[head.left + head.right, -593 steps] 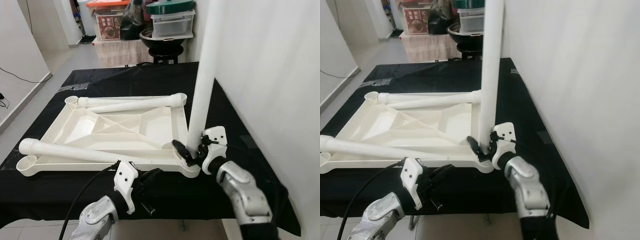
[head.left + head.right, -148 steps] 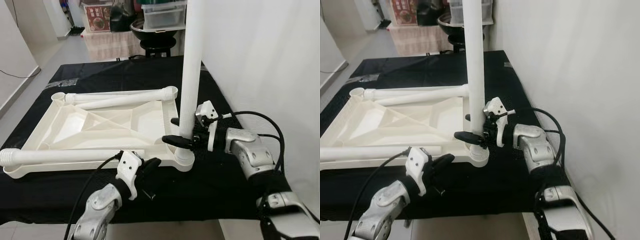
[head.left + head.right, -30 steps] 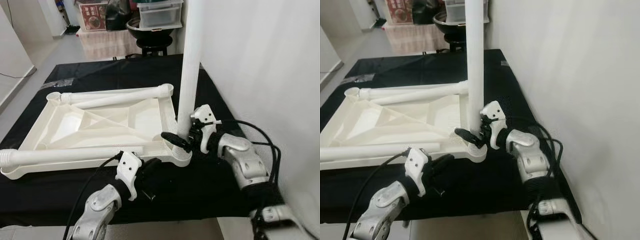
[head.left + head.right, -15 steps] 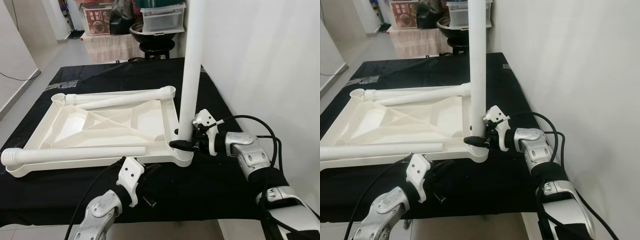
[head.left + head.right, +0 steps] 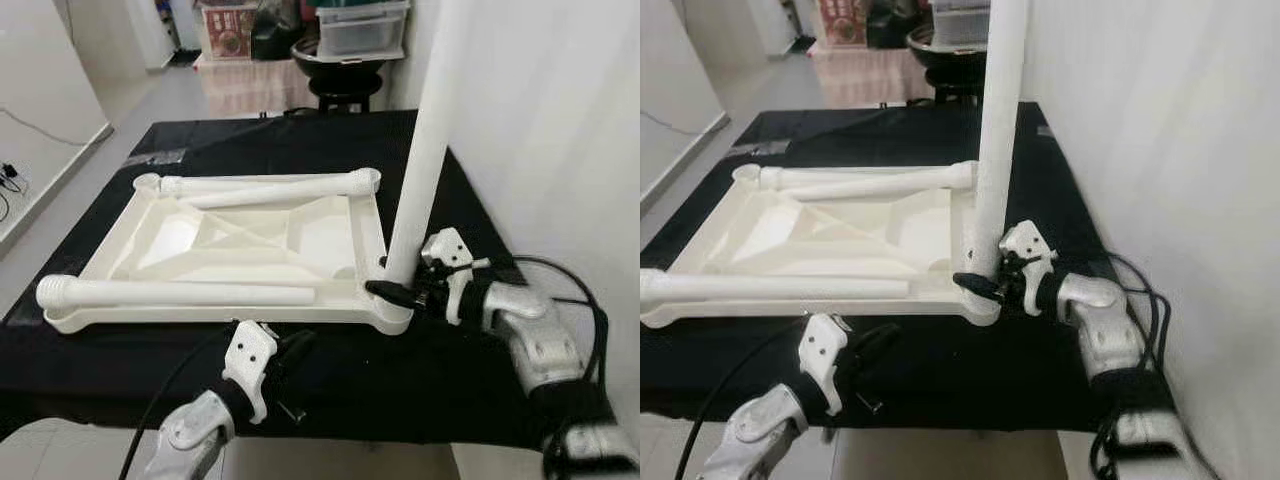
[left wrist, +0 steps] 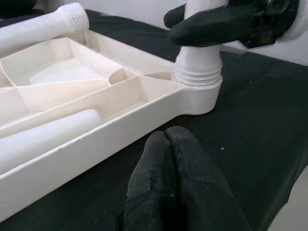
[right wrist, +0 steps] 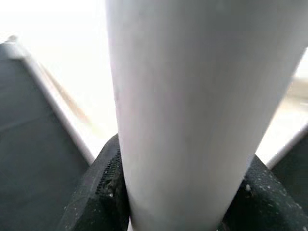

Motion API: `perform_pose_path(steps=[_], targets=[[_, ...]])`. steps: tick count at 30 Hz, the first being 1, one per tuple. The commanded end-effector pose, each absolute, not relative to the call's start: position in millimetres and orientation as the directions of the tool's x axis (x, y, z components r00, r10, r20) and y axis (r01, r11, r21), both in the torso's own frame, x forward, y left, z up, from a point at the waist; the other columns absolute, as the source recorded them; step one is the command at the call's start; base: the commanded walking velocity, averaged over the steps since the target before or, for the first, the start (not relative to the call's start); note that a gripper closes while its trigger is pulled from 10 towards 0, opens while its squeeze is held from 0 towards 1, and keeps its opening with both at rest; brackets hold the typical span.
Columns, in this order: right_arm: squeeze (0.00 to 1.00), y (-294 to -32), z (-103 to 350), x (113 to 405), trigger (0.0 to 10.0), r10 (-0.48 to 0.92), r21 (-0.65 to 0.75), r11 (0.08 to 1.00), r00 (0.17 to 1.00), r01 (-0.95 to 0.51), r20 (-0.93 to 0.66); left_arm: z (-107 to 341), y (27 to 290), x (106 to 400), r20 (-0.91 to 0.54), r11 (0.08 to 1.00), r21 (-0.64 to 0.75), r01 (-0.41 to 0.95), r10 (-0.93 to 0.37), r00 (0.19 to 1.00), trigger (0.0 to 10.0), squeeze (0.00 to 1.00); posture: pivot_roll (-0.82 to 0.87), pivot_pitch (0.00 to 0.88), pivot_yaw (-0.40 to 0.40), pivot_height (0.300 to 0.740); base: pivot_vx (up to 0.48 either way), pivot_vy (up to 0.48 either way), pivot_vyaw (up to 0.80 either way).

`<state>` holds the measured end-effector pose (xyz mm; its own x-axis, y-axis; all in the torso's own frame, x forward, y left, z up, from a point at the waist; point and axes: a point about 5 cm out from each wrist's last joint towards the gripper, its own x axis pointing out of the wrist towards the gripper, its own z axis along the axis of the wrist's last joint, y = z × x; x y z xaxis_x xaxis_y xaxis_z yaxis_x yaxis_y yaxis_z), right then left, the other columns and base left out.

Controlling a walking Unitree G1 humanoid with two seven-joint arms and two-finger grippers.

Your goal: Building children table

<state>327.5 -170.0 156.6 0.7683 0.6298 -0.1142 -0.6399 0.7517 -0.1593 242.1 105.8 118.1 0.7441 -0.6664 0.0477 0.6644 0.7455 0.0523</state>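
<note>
The right gripper point(image 5: 393, 292) is clamped around the base of the upright leg point(image 5: 418, 175), one black finger on each side, just above the threaded collar. Gripping this low keeps the hold close to the joint, presumably so the leg can be turned or steadied in its corner socket point(image 6: 198, 89). The leg stands nearly vertical at the robot's near right corner of the inverted tabletop point(image 5: 230, 240), which lies on the black table point(image 5: 440, 370).

The left gripper point(image 5: 288, 352) has its fingers pressed together with nothing between them. It hovers above the black surface just beside the tabletop's near edge, not bracing it.

One loose leg point(image 5: 180, 293) lies along the near side of the tabletop, and further legs point(image 5: 270, 186) lie along the far side, not yet fitted.
</note>
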Motion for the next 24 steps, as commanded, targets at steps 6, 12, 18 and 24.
perform_pose_path(steps=[6, 12, 18, 24], targets=[[0.0, -131, 114, 291, 0.0, 0.408, -0.134, 0.891, 0.894, -0.435, -0.186, 121, 112, 247, 0.063, 0.743, 0.068, 0.665, -0.669, 0.741, 10.0, 0.0, -0.13, 0.121, 0.061, 0.74, 0.0, 0.0, 0.0], [0.0, -128, 114, 289, 2.2, 0.424, -0.115, 0.885, 0.884, -0.45, -0.196, 121, 112, 248, 0.067, 0.748, 0.069, 0.66, -0.663, 0.745, 10.0, 0.0, -0.13, 0.116, 0.063, 0.74, 0.0, 0.0, 0.0], [1.0, -127, 136, 297, 10.0, 0.464, -0.023, 0.883, 0.878, -0.469, -0.117, 121, 112, 250, 0.069, 0.764, 0.062, 0.642, -0.645, 0.761, 10.0, 0.0, -0.12, 0.105, 0.058, 0.74, 0.0, 0.0, 0.0], [1.0, -131, 168, 316, 10.0, 0.605, -0.073, 0.792, 0.795, -0.606, -0.031, 120, 110, 251, 0.068, 0.756, 0.061, 0.652, -0.655, 0.753, 10.0, 0.0, -0.12, 0.096, 0.054, 0.74, 0.0, 0.0, 0.0]])
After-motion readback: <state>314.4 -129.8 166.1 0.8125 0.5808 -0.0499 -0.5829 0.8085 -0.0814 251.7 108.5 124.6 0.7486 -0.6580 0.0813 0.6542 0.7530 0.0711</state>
